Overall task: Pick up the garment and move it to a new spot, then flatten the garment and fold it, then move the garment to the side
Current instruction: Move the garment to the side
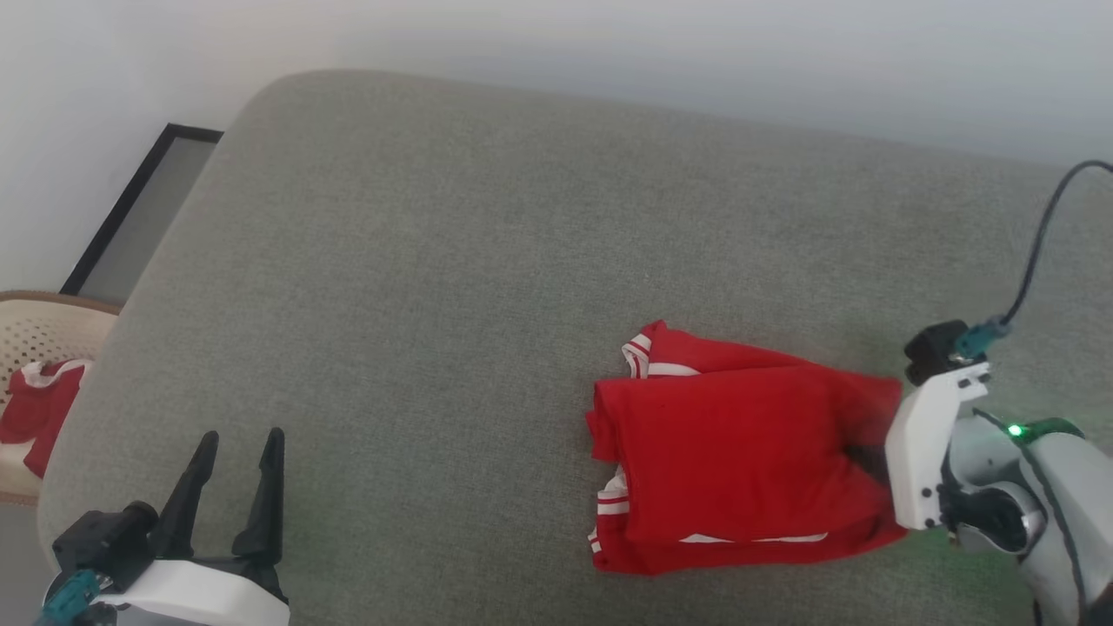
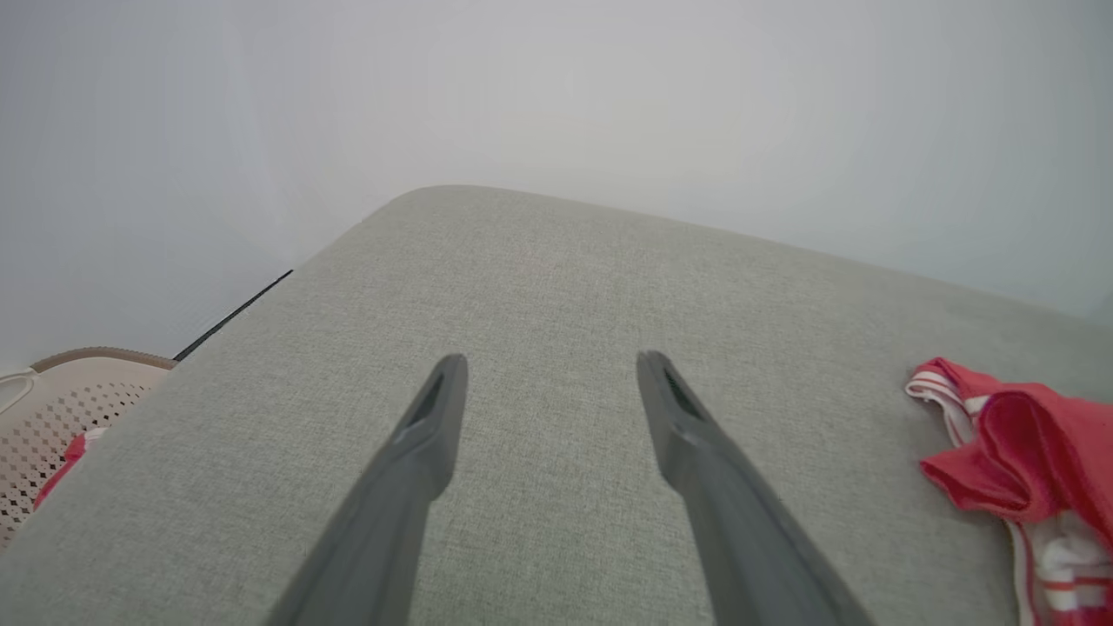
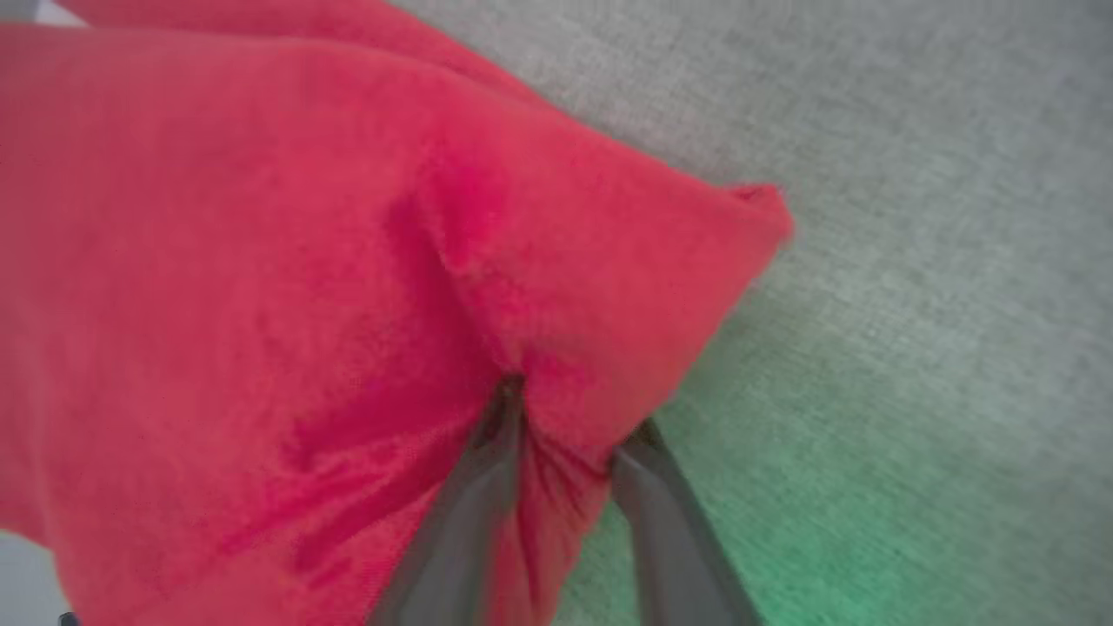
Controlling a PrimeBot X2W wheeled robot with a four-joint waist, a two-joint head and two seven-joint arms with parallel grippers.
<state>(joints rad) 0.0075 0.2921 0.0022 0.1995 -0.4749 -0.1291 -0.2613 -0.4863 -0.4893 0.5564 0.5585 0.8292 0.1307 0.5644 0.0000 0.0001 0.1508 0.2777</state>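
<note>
Two grippers, very different jobs right now; far left, off the cushion point(image 1: 435, 261), there's a basket point(image 1: 35, 326) with a spare red-and-white cloth point(image 1: 39, 409) in it, not our concern; left gripper point(image 1: 243, 435) hangs over bare cushion at the near-left corner, fingers wide apart, holding nothing, well apart from the garment point(image 1: 739, 443); the garment lies right of centre on the cushion as a compact red bundle, striped trim poking out on its left side, so I'd say the folding is done and we're on the move-it-aside step; right gripper point(image 3: 574, 409) is clamped on the garment's right edge, cloth puckered between the fingers; next move probably wants a low, slow drag or lift so the folds don't spill open.
</note>
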